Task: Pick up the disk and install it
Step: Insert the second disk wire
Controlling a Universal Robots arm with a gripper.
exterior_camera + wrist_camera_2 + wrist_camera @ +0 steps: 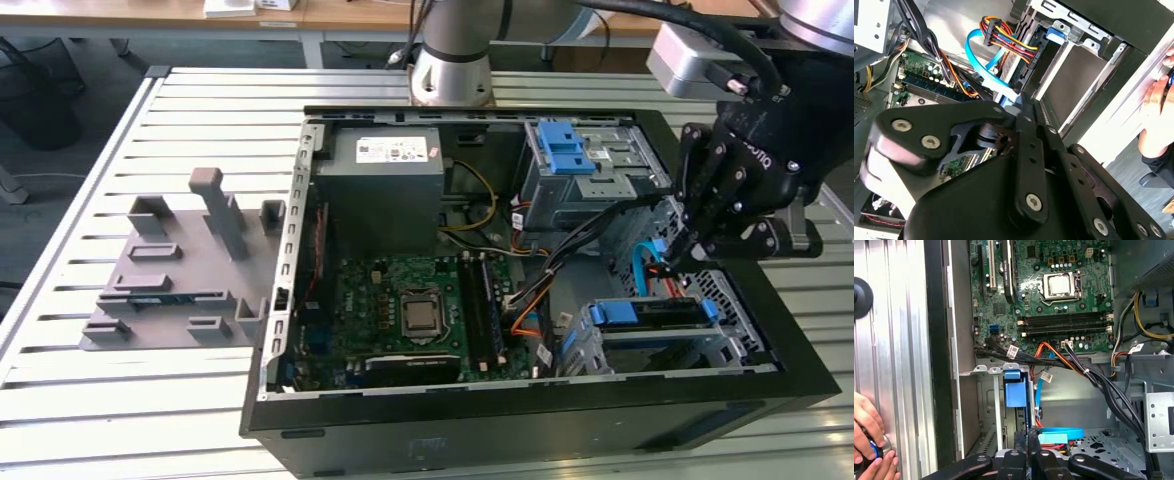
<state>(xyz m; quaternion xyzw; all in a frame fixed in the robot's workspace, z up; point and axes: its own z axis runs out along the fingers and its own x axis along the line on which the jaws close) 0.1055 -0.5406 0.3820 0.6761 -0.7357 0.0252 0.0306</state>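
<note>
- The computer case (534, 420) lies open on its side on the bench (80, 420), so the drive bays inside can be reached from above.
- The disk (650, 313) sits in the drive bay at the case's front corner, on the exterior view's right. Its blue bracket (1015, 390) faces up and out of the case.
- The fingers (681, 250) hang inside the case just above the disk, beside a light-blue cable (1061, 432).
- In both wrist views the fingers are drawn together with nothing visible between them. Judging by that, they are placed to press on the disk rather than carry it.
- A person's hand (869, 442) rests on the bench just outside the case wall.
</note>
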